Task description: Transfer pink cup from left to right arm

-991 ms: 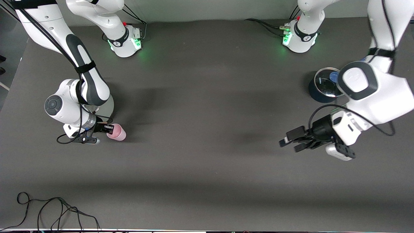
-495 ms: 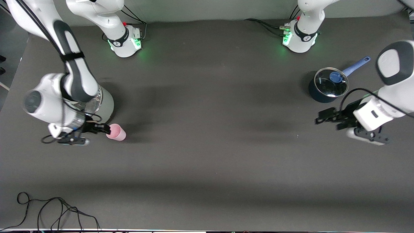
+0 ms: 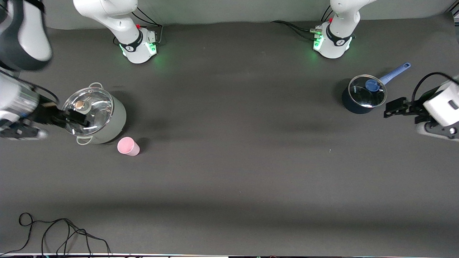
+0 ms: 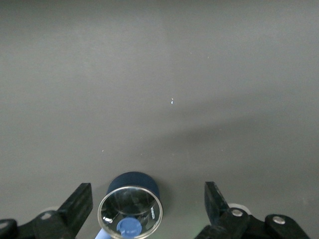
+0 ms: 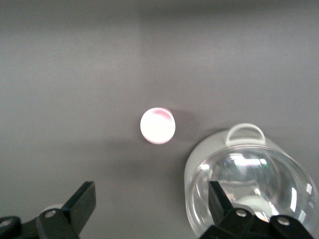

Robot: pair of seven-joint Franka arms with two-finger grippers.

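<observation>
The pink cup (image 3: 128, 146) stands by itself on the dark table, just nearer to the front camera than the grey pot (image 3: 107, 130). It also shows in the right wrist view (image 5: 157, 125), with nothing touching it. My right gripper (image 3: 77, 121) is open and empty, up in the air over the pot's glass lid (image 3: 88, 111); its jaws (image 5: 149, 204) stand wide apart. My left gripper (image 3: 391, 108) is open and empty at the left arm's end of the table, beside the blue saucepan (image 3: 363, 96); in the left wrist view its jaws (image 4: 148, 204) stand wide apart.
The grey pot with its glass lid shows in the right wrist view (image 5: 251, 184). The blue saucepan with glass lid and blue handle (image 3: 395, 72) shows in the left wrist view (image 4: 130, 209). A black cable (image 3: 61, 233) lies at the table's front edge.
My right gripper has let go of the pink cup and pulled up and away toward its end of the table. My left gripper has drawn back toward its own end, past the saucepan.
</observation>
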